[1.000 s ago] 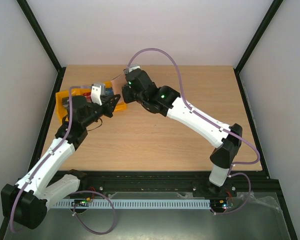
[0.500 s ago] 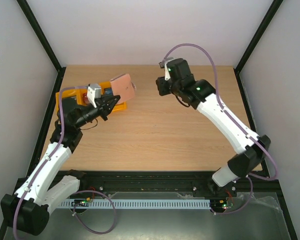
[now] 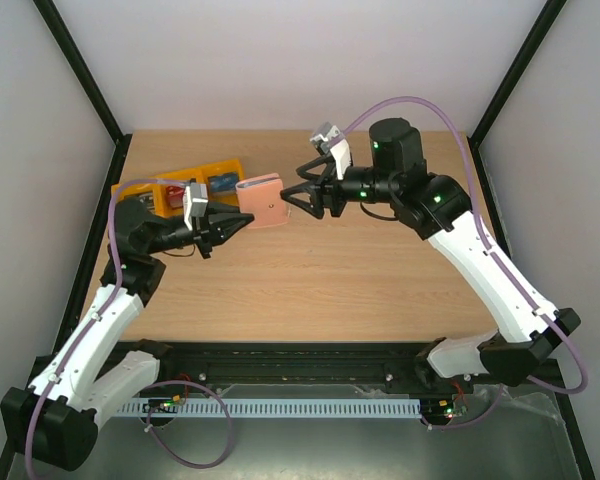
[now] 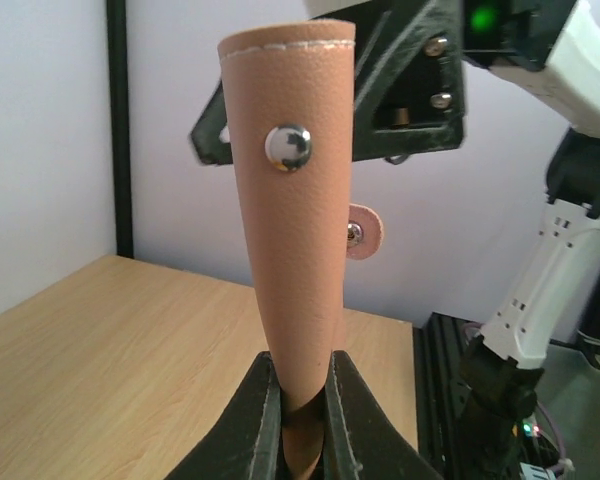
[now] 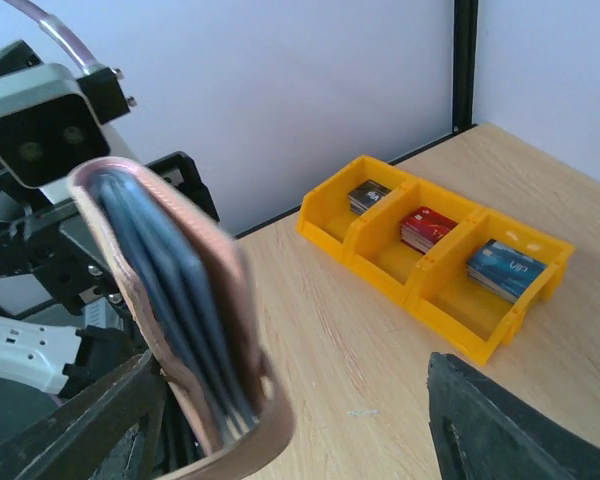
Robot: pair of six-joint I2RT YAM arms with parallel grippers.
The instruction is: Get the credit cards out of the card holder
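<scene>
The tan-brown card holder (image 3: 263,203) hangs above the table, right of the tray, with my left gripper (image 3: 242,220) shut on its lower end. In the left wrist view the card holder (image 4: 298,200) rises from the gripper (image 4: 300,365), showing a metal snap and a small tab (image 4: 364,232). My right gripper (image 3: 292,185) stands open at its far edge. In the right wrist view the holder (image 5: 170,320) sits by the left finger (image 5: 80,425), with dark blue-grey layers at its open edge. Dark grey (image 5: 368,195), red (image 5: 427,228) and blue (image 5: 505,268) credit cards lie in the tray.
The yellow three-compartment tray (image 3: 225,167) stands at the back left of the wooden table, also seen as the tray (image 5: 400,290) in the right wrist view. Black frame posts and pale walls close in the left, right and back sides.
My right gripper left the tray, swung away to the right, then came back facing the holder with its jaws opened. My left gripper carried the holder right and up, off the tray.
</scene>
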